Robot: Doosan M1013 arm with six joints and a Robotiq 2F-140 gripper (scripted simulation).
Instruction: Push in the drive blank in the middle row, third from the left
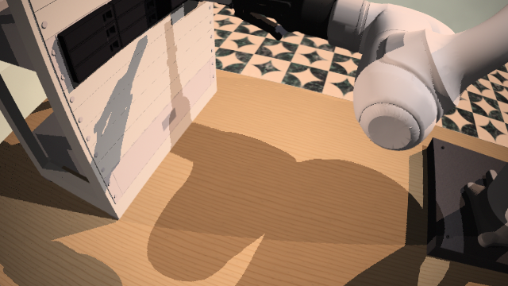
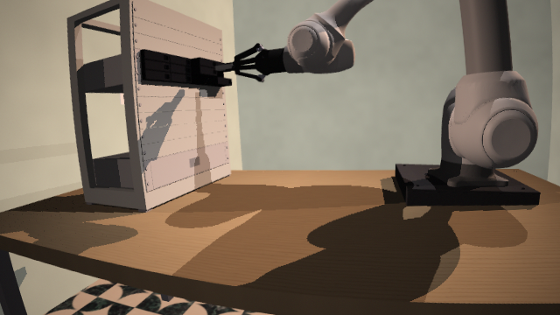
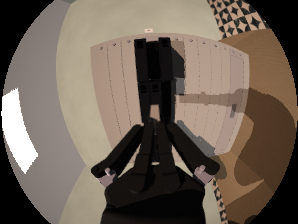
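With end effector (image 2: 224, 66) clenched empty at the middle-row, third-from-left blank (image 2: 206, 69) of the rack (image 2: 131, 131) near the desk's (image 2: 280, 245) far left corner, push straight, slowly, horizontally until latched.

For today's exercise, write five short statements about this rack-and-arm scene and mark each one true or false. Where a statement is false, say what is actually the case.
1. The pincer is shut, with nothing between its fingers. True.
2. The rack lies tipped over on its side. False: it stands upright on the wooden table.
3. The pincer points at the black drive blanks in the upper part of the rack's front. True.
4. The arm's black base plate rests on the checkered floor. False: it sits on the table, to the right of the rack in the exterior view.
5. The drive blanks fill the rack's front from top to bottom. False: below them the front is pale panels.
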